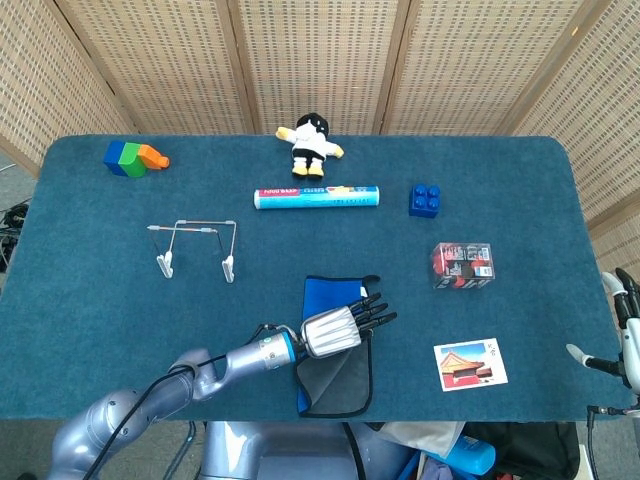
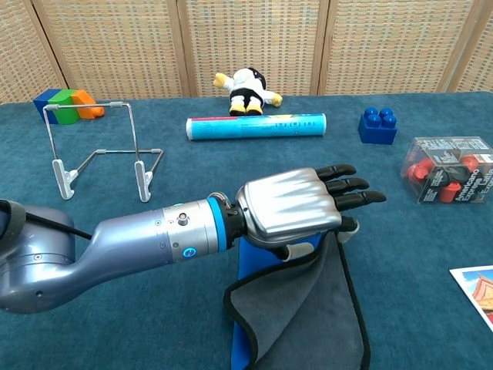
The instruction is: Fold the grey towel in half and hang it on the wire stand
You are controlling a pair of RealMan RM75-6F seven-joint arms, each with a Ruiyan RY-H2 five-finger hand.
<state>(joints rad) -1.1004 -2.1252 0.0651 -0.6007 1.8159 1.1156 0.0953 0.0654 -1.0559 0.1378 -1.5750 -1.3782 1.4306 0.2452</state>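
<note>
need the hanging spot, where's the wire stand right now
In the head view the wire stand sits left of centre on the table, below the coloured blocks and up-left of the towel.

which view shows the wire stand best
The chest view: the wire stand appears large and side-on there, with its top bar, legs and white feet distinct and unobstructed. The head view shows the same stand from above, smaller and flattened, so its height is hard to judge.

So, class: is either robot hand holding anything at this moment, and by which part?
The left robot hand holds the grey towel by its lifted left edge, pinched under the hand. The right robot hand, at the table's edge, holds nothing.
</note>
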